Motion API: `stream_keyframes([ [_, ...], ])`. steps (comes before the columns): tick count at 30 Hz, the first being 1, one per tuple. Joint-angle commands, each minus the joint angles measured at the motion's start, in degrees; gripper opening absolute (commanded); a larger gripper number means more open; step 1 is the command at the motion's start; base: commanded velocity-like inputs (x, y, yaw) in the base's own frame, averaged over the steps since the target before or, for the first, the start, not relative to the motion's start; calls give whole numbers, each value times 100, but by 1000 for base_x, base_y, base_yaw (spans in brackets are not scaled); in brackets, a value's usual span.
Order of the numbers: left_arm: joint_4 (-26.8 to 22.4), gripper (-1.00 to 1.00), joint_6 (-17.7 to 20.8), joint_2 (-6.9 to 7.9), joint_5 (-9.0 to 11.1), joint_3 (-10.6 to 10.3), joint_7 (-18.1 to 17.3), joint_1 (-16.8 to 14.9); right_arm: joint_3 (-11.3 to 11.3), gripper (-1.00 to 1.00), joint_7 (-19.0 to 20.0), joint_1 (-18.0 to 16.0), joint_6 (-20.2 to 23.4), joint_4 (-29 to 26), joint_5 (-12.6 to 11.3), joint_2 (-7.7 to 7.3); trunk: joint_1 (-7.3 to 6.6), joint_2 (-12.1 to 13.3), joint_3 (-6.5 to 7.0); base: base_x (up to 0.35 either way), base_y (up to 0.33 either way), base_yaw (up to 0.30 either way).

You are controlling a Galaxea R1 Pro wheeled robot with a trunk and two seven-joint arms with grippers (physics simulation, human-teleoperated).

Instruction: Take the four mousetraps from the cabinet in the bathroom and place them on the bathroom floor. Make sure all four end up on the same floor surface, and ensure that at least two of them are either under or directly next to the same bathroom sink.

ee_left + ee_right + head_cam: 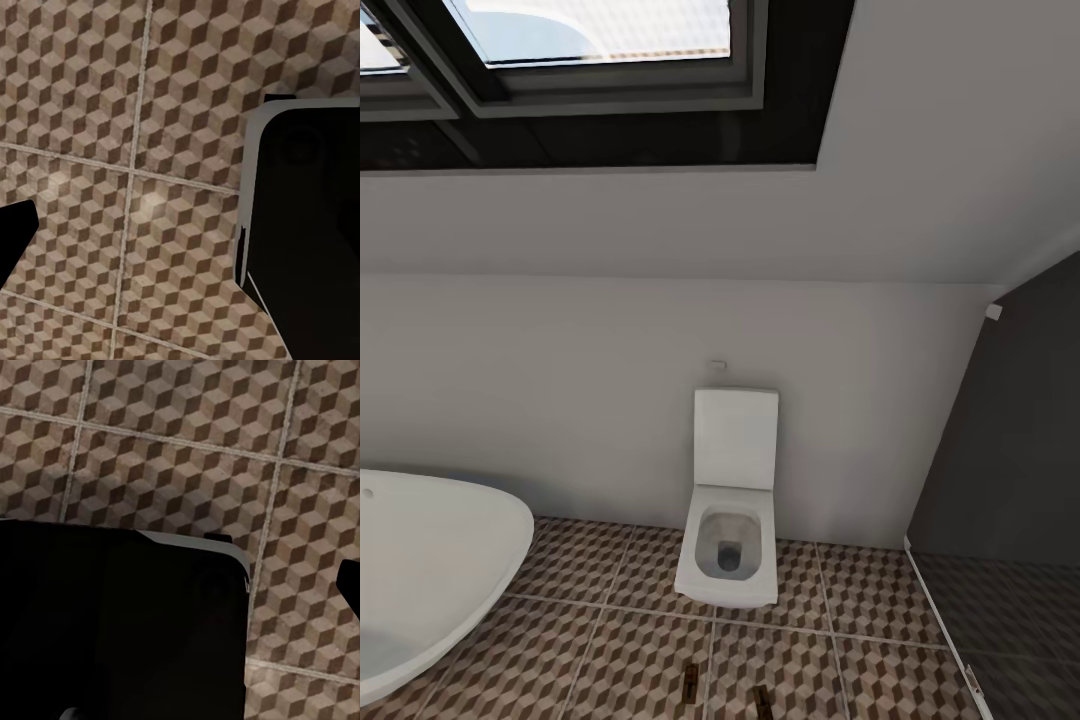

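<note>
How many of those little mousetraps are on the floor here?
2 mousetraps, both at the head view's bottom edge before the toilet: one left, one right. Others may lie out of view.

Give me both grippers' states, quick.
Left gripper: cannot tell; a dark finger tip shows over bare floor tiles.
Right gripper: cannot tell.
</note>
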Motion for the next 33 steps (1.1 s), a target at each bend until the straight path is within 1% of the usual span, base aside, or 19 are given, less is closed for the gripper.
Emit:
stream_keyframes([
  [1,5,100,-15,-1,28,-47,16,-4,35,100,-6,-6,-19,6,-23,0,3,-11,-11,0,0,0],
  [33,5,100,-15,0,28,-47,16,-4,35,100,-6,-7,-20,6,-23,0,3,-11,-11,0,0,0],
])
